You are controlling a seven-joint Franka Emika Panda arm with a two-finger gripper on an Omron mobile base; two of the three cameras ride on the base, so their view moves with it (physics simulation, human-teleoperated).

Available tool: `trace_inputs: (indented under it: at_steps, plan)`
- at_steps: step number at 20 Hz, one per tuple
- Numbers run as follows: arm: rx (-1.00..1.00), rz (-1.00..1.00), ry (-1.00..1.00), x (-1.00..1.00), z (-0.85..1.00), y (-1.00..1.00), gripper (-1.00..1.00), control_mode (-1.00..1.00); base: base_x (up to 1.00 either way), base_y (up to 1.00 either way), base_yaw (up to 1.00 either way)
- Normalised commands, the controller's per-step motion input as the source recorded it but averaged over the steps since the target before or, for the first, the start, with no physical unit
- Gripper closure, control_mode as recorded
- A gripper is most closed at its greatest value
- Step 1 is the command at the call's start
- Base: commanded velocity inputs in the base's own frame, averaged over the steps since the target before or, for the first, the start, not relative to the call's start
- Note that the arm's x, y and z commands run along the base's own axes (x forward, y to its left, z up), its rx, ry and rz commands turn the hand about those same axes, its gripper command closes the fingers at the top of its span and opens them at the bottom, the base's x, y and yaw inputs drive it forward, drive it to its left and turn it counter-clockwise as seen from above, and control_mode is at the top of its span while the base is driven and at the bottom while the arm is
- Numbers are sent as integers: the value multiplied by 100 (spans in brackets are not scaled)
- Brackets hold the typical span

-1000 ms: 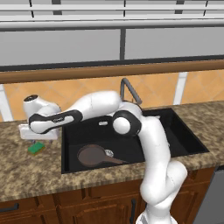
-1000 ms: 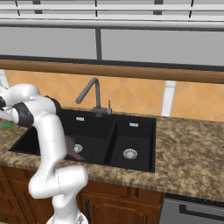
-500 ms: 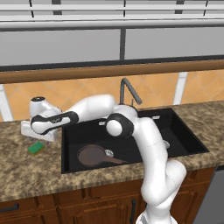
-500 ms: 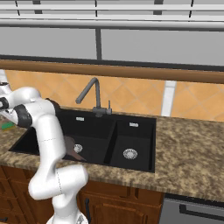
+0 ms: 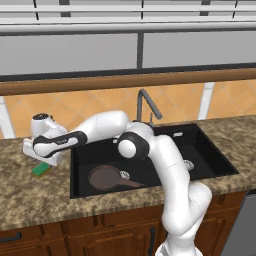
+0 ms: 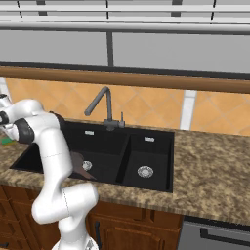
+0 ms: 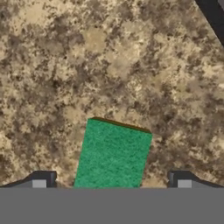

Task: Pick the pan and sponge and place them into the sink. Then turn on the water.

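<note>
- Far left of your left base view, the sponge (image 5: 41, 170) lies green face up on the speckled counter (image 5: 30, 195), just left of the sink (image 5: 80, 150).
- Right above it sits your gripper (image 5: 42, 159), at the end of the arm stretched out to the left; from this angle you cannot see the fingers clearly.
- In the hand view the sponge (image 7: 113, 155) sits in the lower middle of the frame, a green slab with a thin yellow edge along its upper side, slightly tilted.
- Your two fingertips (image 7: 43, 179) stand either side of it, well spread, so the jaws are open with the sponge between them and not touching either.
- Moving right in the left base view, the pan (image 5: 106, 177) lies flat on the floor of the large basin, its handle pointing toward the lower right.
- Behind the sink, the faucet (image 5: 146, 102) rises at the middle.
- In the right base view, a corner of the sponge (image 6: 7, 141) peeks out at the far left edge.
</note>
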Motion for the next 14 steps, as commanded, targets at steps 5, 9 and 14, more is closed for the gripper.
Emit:
trace_inputs:
  at_steps: [5, 9, 14]
  plan:
    - [0, -11, 0, 0, -14, 0, -100, -100, 0, 0, 0]
    - [0, -5, 0, 0, -29, 0, -100, -100, 0, 0, 0]
    - [0, -1, 0, 10, -19, 0, -100, -100, 0, 0, 0]
